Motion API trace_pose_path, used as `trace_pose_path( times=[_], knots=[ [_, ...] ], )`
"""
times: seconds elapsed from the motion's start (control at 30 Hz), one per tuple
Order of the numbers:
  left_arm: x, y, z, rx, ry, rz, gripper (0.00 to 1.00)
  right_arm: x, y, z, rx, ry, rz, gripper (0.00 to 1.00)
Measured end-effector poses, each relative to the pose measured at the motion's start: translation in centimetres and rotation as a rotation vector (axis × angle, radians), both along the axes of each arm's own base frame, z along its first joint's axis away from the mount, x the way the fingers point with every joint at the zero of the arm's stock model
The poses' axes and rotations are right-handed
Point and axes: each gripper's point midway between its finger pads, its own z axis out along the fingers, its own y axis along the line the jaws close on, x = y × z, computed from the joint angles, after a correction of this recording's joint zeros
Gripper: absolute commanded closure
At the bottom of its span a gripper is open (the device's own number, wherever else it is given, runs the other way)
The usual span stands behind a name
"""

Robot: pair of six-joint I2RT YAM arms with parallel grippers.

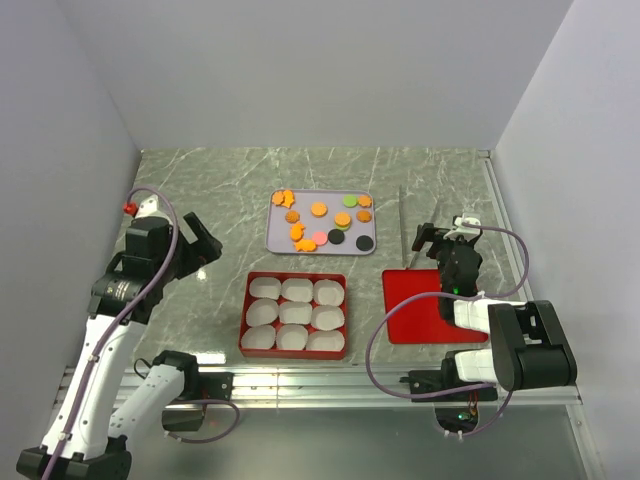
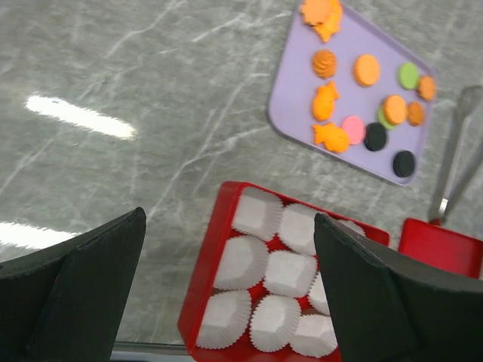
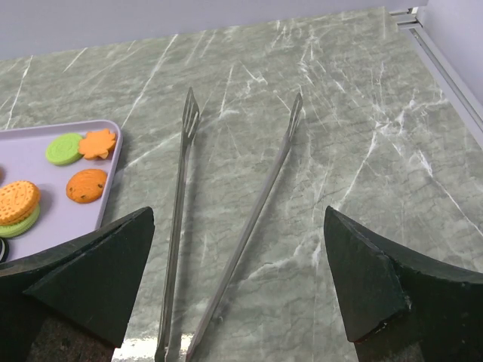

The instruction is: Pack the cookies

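Top external: cookies (image 1: 318,209) all sit on the lilac tray (image 1: 280,242), upper centre of frame. Mostly round ones in orange, green, pink and black, plus a few odd-shaped orange ones. Red box (image 1: 295,276) is just below the tray, not touching it, with nine white paper cups (image 1: 296,313) in a 3x3 grid. Flat red piece (image 1: 405,310) lies right of the box, partly under the right arm. Tongs (image 1: 403,225) lie on the bench (image 1: 200,170), right of the tray.

Left wrist: left gripper (image 2: 230,294) is spread wide with nothing in it, left of the box; tray at upper right of frame.

Right wrist: right gripper (image 3: 238,294) is also wide open and empty, over the tongs' joined end. The tong arms splay toward the top of frame; tray corner at left edge.
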Motion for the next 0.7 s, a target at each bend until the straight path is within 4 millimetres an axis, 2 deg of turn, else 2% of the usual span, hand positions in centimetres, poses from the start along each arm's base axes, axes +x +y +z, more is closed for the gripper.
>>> trace_pose_path(
  times=[0.1, 0.2, 0.47, 0.63, 0.7],
  knots=[
    [-0.2, 1.1, -0.4, 0.044, 0.036, 0.048, 0.01, 0.0, 0.0, 0.0, 0.0, 0.0, 0.0, 0.0],
    [-0.2, 1.9, 0.3, 0.082, 0.038, 0.074, 0.01, 0.0, 0.0, 0.0, 0.0, 0.0, 0.0, 0.0],
    [-1.6, 1.1, 2.9, 0.11, -0.072, -0.052, 0.01, 0.0, 0.0, 0.0, 0.0, 0.0, -0.002, 0.0],
    [-1.5, 0.9, 2.2, 0.116, -0.035, -0.067, 0.01, -0.4, -1.1, 0.0, 0.008, 0.023, -0.067, 0.0],
    [-1.2, 1.1, 1.6, 0.125, -0.007, -0.053, 0.01, -0.3, -1.2, 0.6, 0.02, 0.045, -0.084, 0.0]
  ],
)
